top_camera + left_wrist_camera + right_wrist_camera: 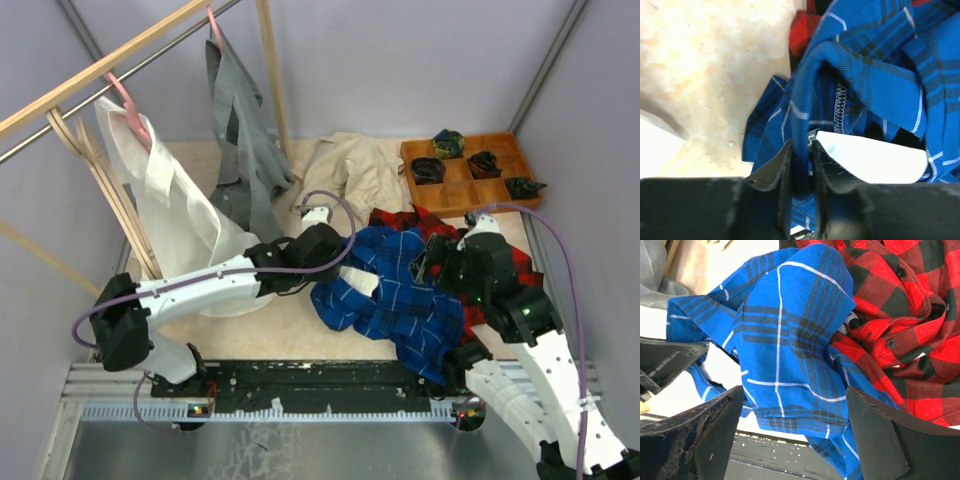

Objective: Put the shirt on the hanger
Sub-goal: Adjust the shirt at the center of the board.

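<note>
The royal-blue checked shirt (400, 295) lies crumpled on the table in front of the arms, partly over the red-and-black plaid shirt (520, 262). My left gripper (348, 264) is at the blue shirt's left edge. In the left wrist view the gripper (801, 155) is shut on a raised fold of the blue shirt (865, 75). My right gripper (428, 266) hovers over the shirt's right part. In the right wrist view it (795, 390) is open and empty above the blue cloth (785, 330). Thin pale wooden curved arms, seemingly the hanger (95, 165), hang at the left under the rail.
A white shirt (170, 210) on a pink hanger (128, 98) and a grey shirt (240, 130) hang from the rail at back left. A beige garment (355, 165) lies at the back. An orange compartment tray (470, 150) with dark rolled items stands at back right.
</note>
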Robot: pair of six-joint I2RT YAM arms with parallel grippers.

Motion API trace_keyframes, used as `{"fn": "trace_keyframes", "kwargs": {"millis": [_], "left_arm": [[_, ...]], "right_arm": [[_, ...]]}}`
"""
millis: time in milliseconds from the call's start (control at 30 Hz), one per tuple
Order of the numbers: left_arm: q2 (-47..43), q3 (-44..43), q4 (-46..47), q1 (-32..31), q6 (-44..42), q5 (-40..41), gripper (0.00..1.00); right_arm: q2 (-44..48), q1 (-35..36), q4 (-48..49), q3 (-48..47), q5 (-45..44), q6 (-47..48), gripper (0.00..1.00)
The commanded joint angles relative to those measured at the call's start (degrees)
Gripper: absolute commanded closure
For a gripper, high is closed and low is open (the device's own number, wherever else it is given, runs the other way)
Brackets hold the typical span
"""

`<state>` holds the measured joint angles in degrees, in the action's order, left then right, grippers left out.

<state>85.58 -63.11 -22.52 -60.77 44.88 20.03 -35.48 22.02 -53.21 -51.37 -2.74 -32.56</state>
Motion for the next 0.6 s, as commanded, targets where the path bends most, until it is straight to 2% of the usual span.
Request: {"fn": "trace_keyframes", "kwargs": {"millis": [0, 67, 100, 267, 433, 567], "left_arm": [[-5.44, -4.55, -6.74, -0.31, -4.23, 8.80, 0.81], [-7.78, -5.03, -6.94, 0.20, -7.88, 10.67, 0.97], [-8.80, -5.53, -7.19, 0.48, -9.66, 11.13, 1.00], [-11.62, -12.23, -8.50, 1.10, -20.98, 12.20, 1.00], [-11.43, -24.41, -10.07, 1.10, -31.48, 13.24, 1.00], [-9.05, -36.27, -11.48, 1.05, -40.56, 7.59, 1.00]], "right_arm": [[-0.30, 0.23, 1.75, -0.84, -0.84, 0.59, 0.14], [-0.37, 0.26, 1.83, -1.34, -1.65, 0.44, 0.11], [-0.40, 0.30, 1.84, -1.53, -1.91, 0.37, 0.10], [0.03, 0.22, 1.51, -2.11, -4.11, -0.45, 0.07], [1.60, 0.28, 0.83, -2.28, -7.28, -2.52, 0.04], [3.73, 0.22, 0.97, -2.52, -8.98, -3.38, 0.02]]}}
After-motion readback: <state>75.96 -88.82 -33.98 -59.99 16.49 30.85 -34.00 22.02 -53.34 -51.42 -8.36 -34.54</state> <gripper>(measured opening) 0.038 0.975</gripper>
